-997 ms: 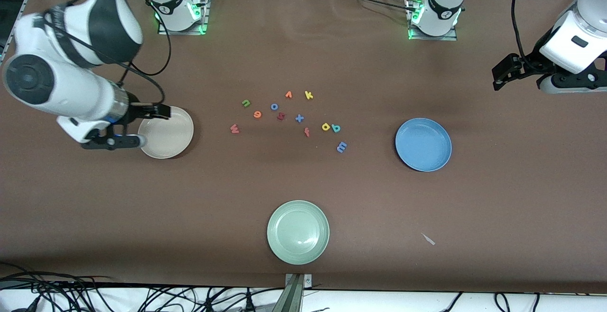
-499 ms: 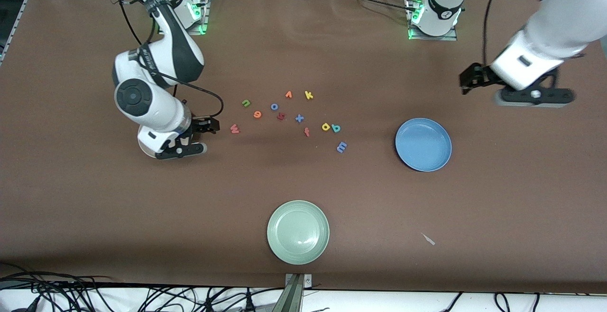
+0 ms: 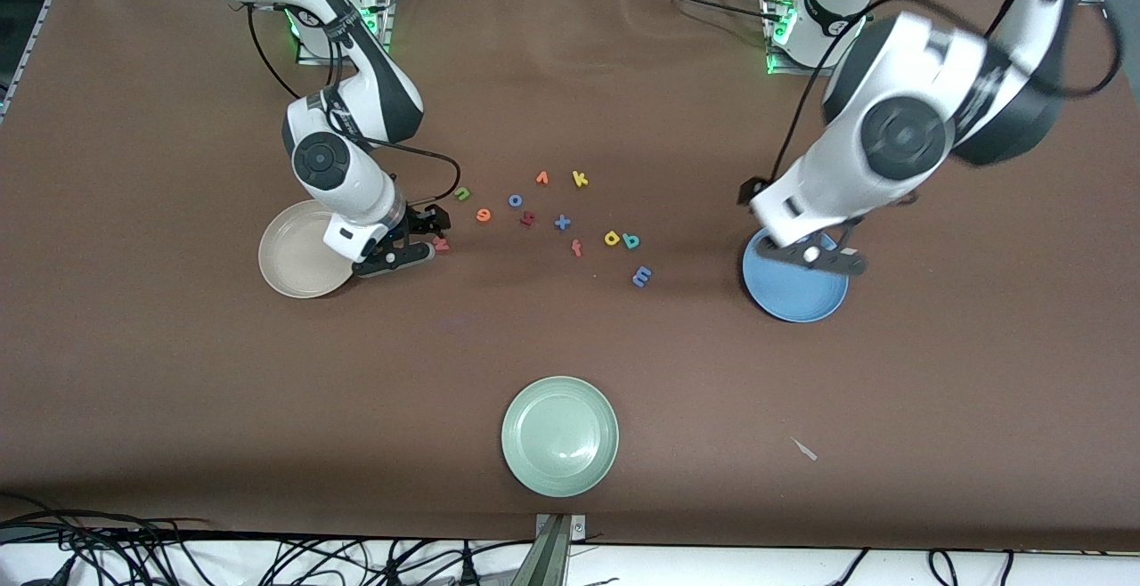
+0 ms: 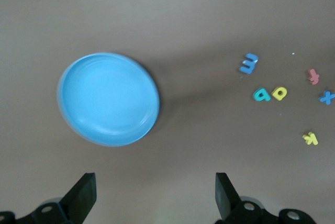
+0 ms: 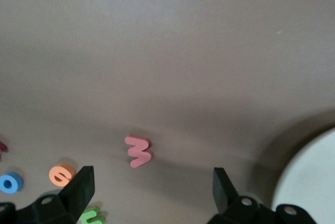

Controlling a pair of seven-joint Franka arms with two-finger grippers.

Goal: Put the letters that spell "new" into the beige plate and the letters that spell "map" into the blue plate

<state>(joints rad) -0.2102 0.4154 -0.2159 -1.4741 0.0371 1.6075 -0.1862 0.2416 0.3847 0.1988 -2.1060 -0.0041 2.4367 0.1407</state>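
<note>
On my front feed, starting at the right arm's end of the worktop (image 3: 178,363), I see the beige plate (image 3: 298,256) with nothing in it. The right claw (image 3: 426,234) hangs just beside it, low over the pinkish-red "w" (image 5: 138,150), its fingers (image 5: 78,185) spread wide and holding nothing; my right wrist feed shows the "w" lying flat between them.

Next comes the scatter of letters. The green "n" (image 3: 461,193) and orange "e" (image 3: 484,214) lie close together, with a blue "o" (image 3: 515,200) beside them. An orange "v" (image 3: 541,178) and yellow "k" (image 3: 580,179) lie farthest from the camera. A blue "x" (image 3: 562,223) and red "f" (image 3: 576,248) sit mid-cluster. The yellow "a" (image 3: 612,238) is close beside the teal "p" (image 3: 631,240), and the blue "m" (image 3: 641,277) lies just nearer the camera.

The pale green plate (image 3: 559,435) sits nearest the camera. Toward the left arm's end, the blue plate (image 3: 793,288) is bare, and the left claw (image 4: 154,195) hovers over it, fingers apart and empty.
</note>
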